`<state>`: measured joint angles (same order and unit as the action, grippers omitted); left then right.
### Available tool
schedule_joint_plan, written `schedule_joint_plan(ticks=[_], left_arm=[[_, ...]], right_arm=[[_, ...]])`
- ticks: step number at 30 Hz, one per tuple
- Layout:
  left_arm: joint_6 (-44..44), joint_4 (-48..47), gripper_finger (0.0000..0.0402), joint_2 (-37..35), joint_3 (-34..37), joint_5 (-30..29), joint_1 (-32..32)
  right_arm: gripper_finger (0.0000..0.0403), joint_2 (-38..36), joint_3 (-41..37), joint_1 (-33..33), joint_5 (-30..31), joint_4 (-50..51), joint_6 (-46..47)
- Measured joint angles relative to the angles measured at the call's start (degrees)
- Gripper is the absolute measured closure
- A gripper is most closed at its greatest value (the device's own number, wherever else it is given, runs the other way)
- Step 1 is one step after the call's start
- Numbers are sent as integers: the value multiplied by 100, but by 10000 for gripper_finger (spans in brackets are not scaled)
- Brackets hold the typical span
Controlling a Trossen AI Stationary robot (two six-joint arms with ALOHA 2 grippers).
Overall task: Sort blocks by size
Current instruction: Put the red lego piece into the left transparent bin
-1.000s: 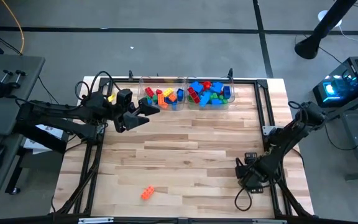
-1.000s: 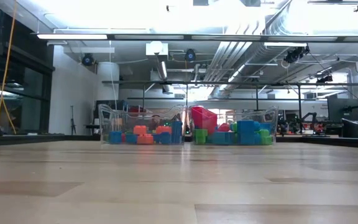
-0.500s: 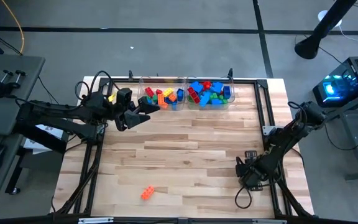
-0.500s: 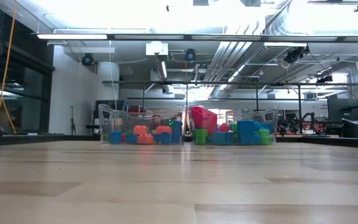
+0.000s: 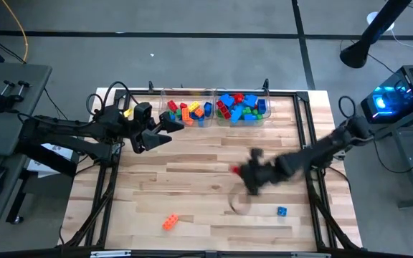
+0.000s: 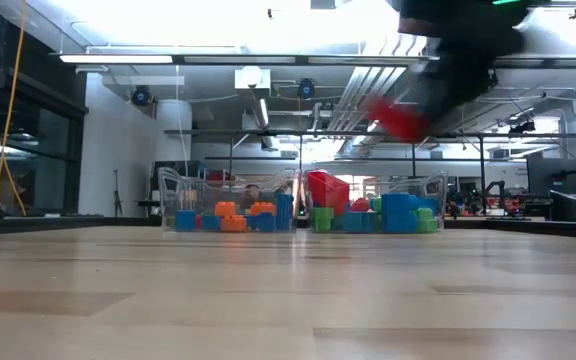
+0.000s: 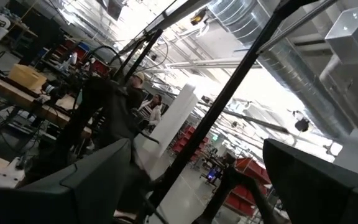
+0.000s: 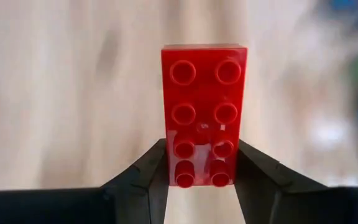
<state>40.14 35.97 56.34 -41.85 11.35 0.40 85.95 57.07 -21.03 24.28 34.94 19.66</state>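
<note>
My right gripper (image 5: 239, 170) hangs over the middle of the table, shut on a red two-by-four studded block (image 8: 204, 118), which shows blurred and high up in the low view (image 6: 400, 120). An orange block (image 5: 171, 222) lies near the front edge. A small blue block (image 5: 282, 211) lies at the near right. More blocks fill two clear bins at the far edge, the left one (image 5: 165, 100) and the right one (image 5: 267, 100). My left gripper (image 5: 169, 129) waits open just in front of the left bin, holding nothing. My right gripper pinches the red block's two long sides (image 8: 168, 155) between its two fingers (image 8: 148, 171), at one end of the block. The fingers lie along the block, whose studded top faces the wrist camera. The block is lifted clear of the table, its free end sticking out beyond the fingertips.
Bare wooden table lies between the bins and the front edge. A black frame (image 5: 301, 115) runs along the table's right side. Tables with equipment stand beyond the left and right edges.
My right gripper has swung from the near right corner toward the table's middle and risen, and it now carries the red block in the air. The small blue block shows on the table near where the gripper stood.
</note>
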Motion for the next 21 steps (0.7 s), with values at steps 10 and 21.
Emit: schedule_joint_plan(ticks=[10,21], left_arm=[[162,168,50,-2,0,12,-6],[184,158,50,0,0,11,-6]], right_arm=[[265,1260,1154,3122,-463,-3756,-1305],[119,2540,3340,3987,-1602,-2781,81]])
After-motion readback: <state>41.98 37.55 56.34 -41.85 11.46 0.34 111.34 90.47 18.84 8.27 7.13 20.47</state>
